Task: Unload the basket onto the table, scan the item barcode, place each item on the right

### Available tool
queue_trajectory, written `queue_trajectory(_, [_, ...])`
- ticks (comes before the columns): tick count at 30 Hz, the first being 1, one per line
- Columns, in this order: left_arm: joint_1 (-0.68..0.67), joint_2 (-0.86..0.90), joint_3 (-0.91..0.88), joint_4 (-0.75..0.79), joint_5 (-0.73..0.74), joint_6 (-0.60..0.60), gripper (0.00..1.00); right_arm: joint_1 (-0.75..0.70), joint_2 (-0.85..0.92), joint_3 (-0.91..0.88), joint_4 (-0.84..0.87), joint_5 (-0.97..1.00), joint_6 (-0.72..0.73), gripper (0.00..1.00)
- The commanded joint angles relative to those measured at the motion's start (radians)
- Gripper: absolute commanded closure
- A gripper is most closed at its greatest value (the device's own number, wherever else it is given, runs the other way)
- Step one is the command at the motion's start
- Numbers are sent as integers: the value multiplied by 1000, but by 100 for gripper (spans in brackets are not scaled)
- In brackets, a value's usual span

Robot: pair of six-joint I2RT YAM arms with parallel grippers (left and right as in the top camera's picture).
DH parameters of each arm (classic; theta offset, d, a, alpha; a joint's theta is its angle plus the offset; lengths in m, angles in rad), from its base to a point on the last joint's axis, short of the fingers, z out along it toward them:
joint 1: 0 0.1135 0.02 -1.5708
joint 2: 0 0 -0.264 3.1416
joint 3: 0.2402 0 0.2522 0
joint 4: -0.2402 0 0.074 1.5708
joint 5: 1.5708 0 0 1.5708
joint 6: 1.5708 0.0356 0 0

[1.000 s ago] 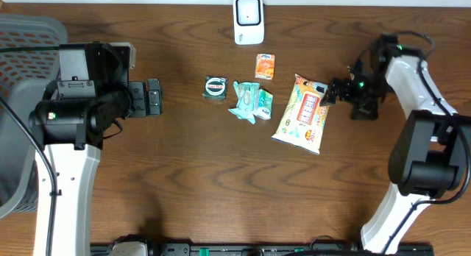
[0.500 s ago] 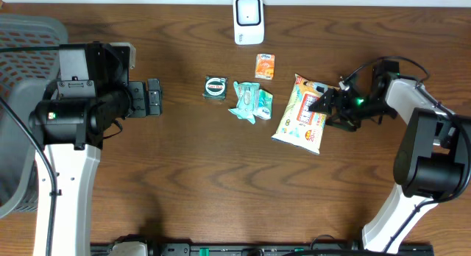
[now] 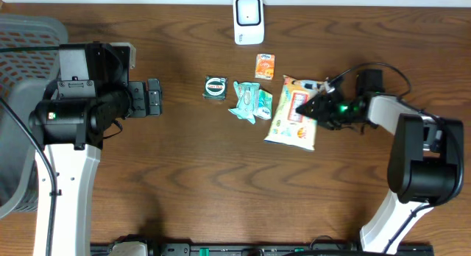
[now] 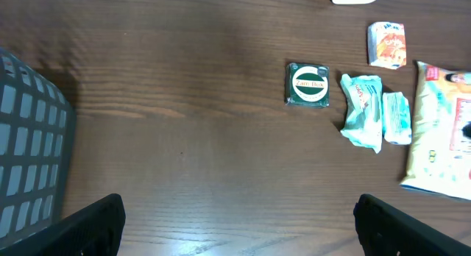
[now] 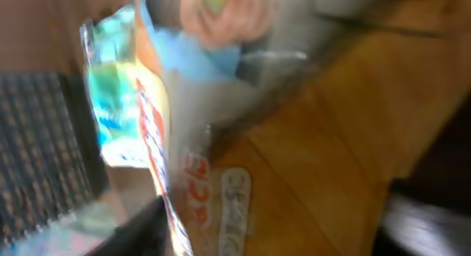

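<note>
The item, a large white and orange pack (image 3: 289,118), lies right of centre on the table; it also shows at the right edge of the left wrist view (image 4: 438,131). My right gripper (image 3: 318,109) sits over its right end. In the blurred right wrist view the pack (image 5: 294,138) fills the gap of my right gripper (image 5: 280,226), a dark finger against each side. No barcode shows. The white scanner (image 3: 249,19) stands at the back edge. My left gripper (image 3: 153,98) is far left, open and holding nothing, its gap (image 4: 239,226) over bare wood.
A small orange packet (image 3: 265,66), a green square box (image 3: 215,87) and a teal wipes packet (image 3: 252,101) lie just left of the pack. A grey mesh basket (image 3: 18,116) stands at the far left edge.
My right gripper has moved left onto the pack's right end and its jaws have closed in. The pack has slid left and turned a little. The left arm has stayed still.
</note>
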Motion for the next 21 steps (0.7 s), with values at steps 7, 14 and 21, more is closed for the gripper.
queue_trajectory(7, [5, 2, 7, -2, -6, 13, 2, 6, 39, 29, -61, 115, 19, 99])
queue_trajectory(14, [5, 2, 7, -2, -6, 13, 2, -2, -68, 250, -363, 299, -65, 99])
queue_trajectory(21, [5, 2, 7, -2, -6, 13, 2, 82, -199, 417, -592, 722, -61, 99])
